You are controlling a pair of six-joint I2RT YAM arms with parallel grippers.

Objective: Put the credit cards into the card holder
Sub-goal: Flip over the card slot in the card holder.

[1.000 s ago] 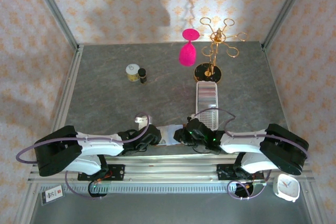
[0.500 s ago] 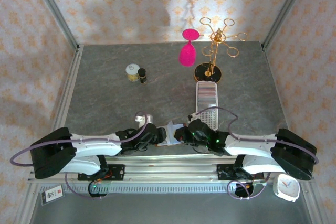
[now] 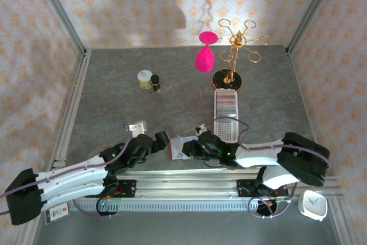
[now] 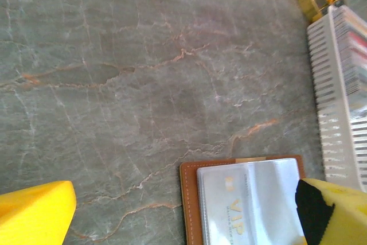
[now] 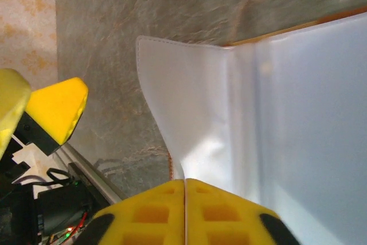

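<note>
Wallet (image 4: 188, 222) held open just beside the tray (image 4: 335, 113)
Your right gripper (image 5: 184, 185) is closed on the wallet's clear flap (image 5: 189, 101), I think to keep the pockets reachable; your left gripper (image 4: 184, 192) hangs wide open over it, and a card (image 4: 241, 210) shows inside
</note>
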